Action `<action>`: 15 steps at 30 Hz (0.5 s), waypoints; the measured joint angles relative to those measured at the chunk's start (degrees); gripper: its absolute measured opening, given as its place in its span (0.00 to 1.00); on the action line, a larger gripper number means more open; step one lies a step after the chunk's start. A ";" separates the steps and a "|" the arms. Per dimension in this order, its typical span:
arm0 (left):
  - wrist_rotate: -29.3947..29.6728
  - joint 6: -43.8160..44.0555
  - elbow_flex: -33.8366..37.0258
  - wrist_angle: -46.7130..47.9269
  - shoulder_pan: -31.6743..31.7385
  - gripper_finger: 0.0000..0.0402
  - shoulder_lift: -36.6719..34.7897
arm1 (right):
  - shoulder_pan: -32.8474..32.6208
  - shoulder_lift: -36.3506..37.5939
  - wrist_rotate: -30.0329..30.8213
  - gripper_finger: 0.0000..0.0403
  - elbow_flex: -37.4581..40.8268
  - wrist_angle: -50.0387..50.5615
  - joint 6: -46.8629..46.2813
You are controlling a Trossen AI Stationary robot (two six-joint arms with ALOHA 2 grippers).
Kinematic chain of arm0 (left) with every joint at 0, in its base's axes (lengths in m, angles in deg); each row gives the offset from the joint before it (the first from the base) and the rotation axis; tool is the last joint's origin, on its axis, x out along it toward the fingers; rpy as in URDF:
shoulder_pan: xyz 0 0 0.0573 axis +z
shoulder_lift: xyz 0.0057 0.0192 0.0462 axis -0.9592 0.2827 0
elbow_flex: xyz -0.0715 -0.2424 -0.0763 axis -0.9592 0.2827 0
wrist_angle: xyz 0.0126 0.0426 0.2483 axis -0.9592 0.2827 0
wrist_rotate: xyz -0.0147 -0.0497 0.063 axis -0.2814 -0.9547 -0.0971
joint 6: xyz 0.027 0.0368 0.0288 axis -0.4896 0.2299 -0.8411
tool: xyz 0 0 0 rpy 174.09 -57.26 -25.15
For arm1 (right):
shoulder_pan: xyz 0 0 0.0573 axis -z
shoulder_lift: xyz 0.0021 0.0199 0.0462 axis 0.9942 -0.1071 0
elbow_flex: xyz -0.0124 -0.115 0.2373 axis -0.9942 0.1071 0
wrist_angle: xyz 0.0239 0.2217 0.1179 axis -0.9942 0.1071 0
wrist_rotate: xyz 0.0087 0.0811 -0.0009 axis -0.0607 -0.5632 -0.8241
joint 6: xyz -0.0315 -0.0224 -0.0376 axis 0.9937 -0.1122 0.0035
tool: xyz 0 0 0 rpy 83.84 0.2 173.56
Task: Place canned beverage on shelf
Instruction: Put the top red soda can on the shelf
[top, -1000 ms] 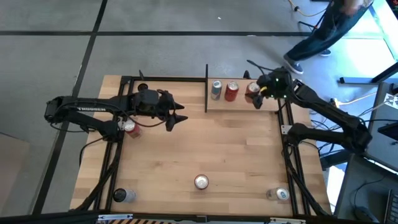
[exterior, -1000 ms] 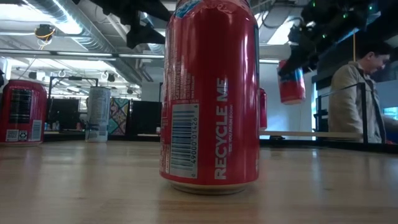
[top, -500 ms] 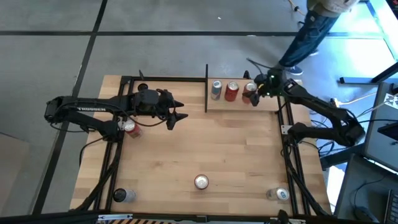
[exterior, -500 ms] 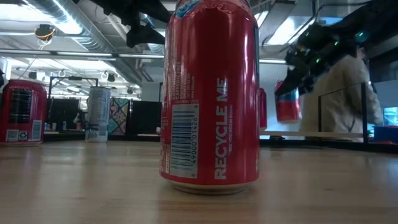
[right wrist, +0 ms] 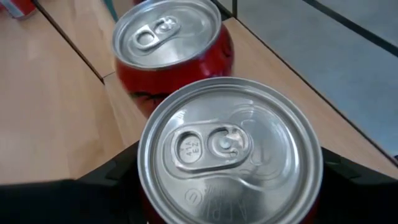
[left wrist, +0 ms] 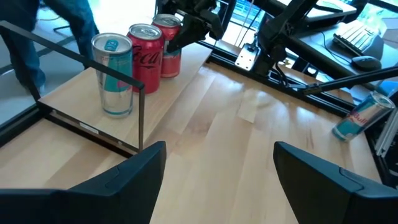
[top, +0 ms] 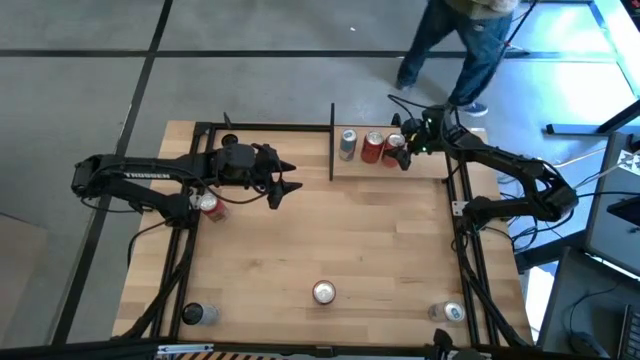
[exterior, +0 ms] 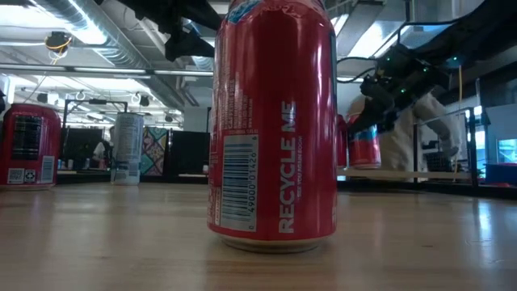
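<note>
Red can (right wrist: pixel 229 163) sits clamped in the right gripper (top: pixel 404 152), low over the shelf (top: pixel 430 170) for setting down; the left gripper (left wrist: pixel 214 168) waits, fingers apart.

On the shelf (top: pixel 430 168) I see two cans (top: pixel 347 145) left of the right gripper's (top: pixel 400 152) can (top: pixel 395 146), which seems just beside the middle one (top: pixel 372 147).
</note>
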 joint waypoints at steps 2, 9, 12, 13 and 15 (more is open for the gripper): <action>0.00 0.02 -0.02 0.00 0.00 0.73 0.00 | -0.04 -0.02 1.09 0.68 0.00 -0.15 0.23; 0.00 -0.02 0.00 0.00 0.00 0.73 0.00 | -0.02 0.00 2.52 0.92 0.00 -0.52 1.21; 0.00 -0.04 0.00 0.00 0.00 0.73 0.00 | -0.02 0.01 2.48 0.96 0.00 -0.57 1.11; 0.00 -0.10 0.00 0.00 0.00 0.73 0.00 | -0.02 0.22 2.48 0.96 -0.07 -0.38 0.90; 0.00 -1.42 0.00 0.00 0.00 0.73 0.00 | -0.02 0.97 2.83 0.93 -1.01 1.31 0.79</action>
